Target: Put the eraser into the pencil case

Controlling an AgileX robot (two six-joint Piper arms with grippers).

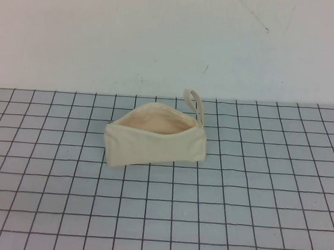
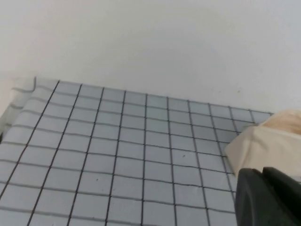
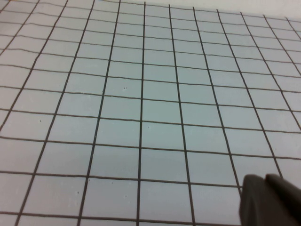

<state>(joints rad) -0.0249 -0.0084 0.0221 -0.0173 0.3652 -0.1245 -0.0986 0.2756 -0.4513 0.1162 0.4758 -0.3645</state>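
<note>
The cream pencil case (image 1: 154, 148) lies in the middle of the gridded table with its mouth open, showing the peach lining (image 1: 155, 124). Its loop strap (image 1: 194, 101) points to the far right. No eraser shows in any view. Neither arm shows in the high view. My left gripper (image 2: 262, 170) shows as two dark fingers pressed together, empty, high above the table and well away from the pencil case. My right gripper (image 3: 265, 178) is also shut and empty, over bare table, with no pouch in its view.
The table is a pale blue-grey mat with a dark grid (image 1: 253, 217). A plain white wall (image 1: 164, 35) rises at its far edge. In the left wrist view the mat's edge curls up (image 2: 23, 89).
</note>
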